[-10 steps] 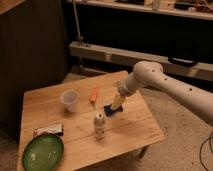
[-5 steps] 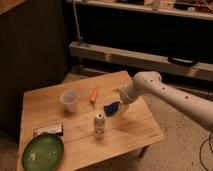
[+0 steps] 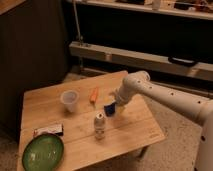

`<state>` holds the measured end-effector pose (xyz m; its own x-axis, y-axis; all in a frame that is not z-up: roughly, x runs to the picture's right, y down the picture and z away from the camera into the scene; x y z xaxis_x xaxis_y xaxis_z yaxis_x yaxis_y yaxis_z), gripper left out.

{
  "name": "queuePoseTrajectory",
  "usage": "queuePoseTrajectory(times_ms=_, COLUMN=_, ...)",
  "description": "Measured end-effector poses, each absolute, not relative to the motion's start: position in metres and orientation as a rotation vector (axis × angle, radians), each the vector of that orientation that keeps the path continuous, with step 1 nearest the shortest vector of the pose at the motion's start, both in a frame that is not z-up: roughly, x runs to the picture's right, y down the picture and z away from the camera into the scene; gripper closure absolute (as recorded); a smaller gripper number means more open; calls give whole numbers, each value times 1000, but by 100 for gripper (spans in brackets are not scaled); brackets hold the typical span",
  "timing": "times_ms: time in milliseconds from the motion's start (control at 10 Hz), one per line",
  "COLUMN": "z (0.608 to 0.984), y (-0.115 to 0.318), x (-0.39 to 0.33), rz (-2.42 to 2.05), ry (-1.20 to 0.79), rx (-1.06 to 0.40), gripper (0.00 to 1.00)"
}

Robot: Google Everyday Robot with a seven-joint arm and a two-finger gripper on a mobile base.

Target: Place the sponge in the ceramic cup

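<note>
The sponge (image 3: 109, 109) at the pincer (image 3: 116, 103) has not moved toward the cup (image 3: 69, 100) and lies outside it; grip: cannot tell.

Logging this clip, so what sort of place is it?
Likely a robot test lab: small wooden table on speckled floor, long metal rail behind, robot hand at the dark-blue sponge.

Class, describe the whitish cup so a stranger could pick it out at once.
On the light wooden table, look toward the back left, away from the robot's hand at the dark-blue sponge. The small whitish tapered cup stands left of the orange stick; unlike the clear bottle, it is open-topped, handleless and wider at the rim.
</note>
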<state>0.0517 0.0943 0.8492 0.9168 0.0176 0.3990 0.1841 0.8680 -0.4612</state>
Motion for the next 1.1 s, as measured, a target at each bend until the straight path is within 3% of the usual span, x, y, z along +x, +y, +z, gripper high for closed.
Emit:
queuePoseTrajectory(times_ms=900, z=887, y=127, x=33, rz=-100, ry=-385, rx=-566, gripper=22)
queuePoseTrajectory(times_ms=1100, z=889, y=129, x=32, rz=-96, ry=-388, rx=-568, gripper=40)
